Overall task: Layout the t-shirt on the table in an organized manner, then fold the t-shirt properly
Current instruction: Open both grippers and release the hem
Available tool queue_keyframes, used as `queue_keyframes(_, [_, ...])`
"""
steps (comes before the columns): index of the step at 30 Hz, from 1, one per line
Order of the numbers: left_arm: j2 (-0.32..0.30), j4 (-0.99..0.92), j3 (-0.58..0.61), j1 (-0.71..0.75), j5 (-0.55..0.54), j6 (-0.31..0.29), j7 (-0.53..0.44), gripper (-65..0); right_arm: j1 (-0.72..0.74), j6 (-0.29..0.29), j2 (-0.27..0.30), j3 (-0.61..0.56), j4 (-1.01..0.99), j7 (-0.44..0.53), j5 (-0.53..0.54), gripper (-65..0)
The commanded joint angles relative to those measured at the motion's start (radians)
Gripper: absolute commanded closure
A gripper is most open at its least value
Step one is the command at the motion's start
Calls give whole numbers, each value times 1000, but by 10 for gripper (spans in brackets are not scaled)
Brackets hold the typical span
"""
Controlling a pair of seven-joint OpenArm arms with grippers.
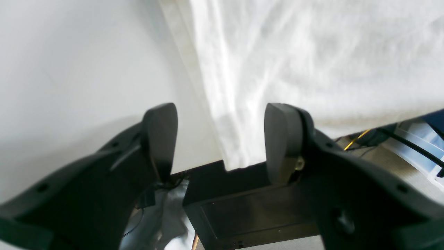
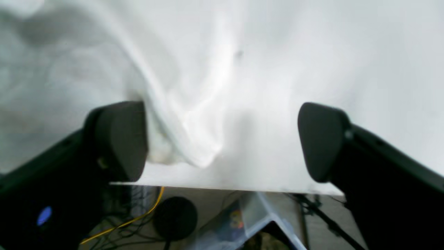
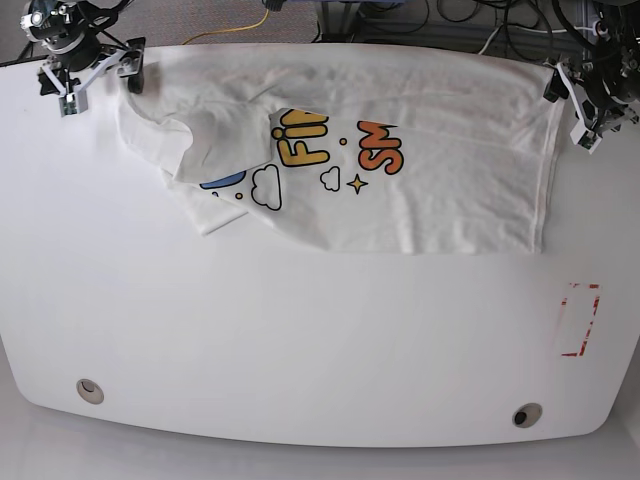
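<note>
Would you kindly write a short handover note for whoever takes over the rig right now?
Left gripper: open, at the shirt's edge, holding nothing.
Right gripper: open, a shirt corner between its fingers, not gripped.
T-shirt: print up along the far edge of the table; one end flat, the other bunched with a flap over the print.
Done: rough spread.
Left: flatten the bunched end, then fold.

White short-sleeved cloth t-shirt (image 3: 420, 180) lies print-up along the far edge of the large white smooth tabletop (image 3: 300, 340), lengthwise across it. Yellow and orange letters, clouds and a star show. The hem end lies flat; the collar end is bunched, a fold covering part of the print. Wrinkles throughout.
</note>
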Motion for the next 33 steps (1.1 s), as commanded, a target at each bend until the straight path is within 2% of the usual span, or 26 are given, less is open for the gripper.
queue_keyframes(1, [-21,28,-23,-1,-4,-1,-9,-376,6,15,10,24,65,-34,22,-650])
queue_keyframes(9, [-21,107,-75,-28,-5,-1,27,-378,87,15,19,71,128,-128,22,-650])
queue_keyframes(12, [-21,115,-88,-81,-5,-1,71,-378,137,15,61,53,128,-140,19,-650])
queue_keyframes(16, [-23,117,-89,-143,-5,-1,113,-378,202,15,99,34,126,-211,22,-650])
queue_keyframes(20, [-43,117,-89,-199,-5,-1,122,-378,296,15,118,24,106,-243,17,-650])
queue_keyframes(27, [-44,117,-88,-279,-5,-1,126,-376,465,15,151,-147,-3,-245,16,-650])
queue_keyframes(33, [-44,115,-86,-331,-5,-1,126,-376,577,15,134,-280,-129,-243,16,-650])
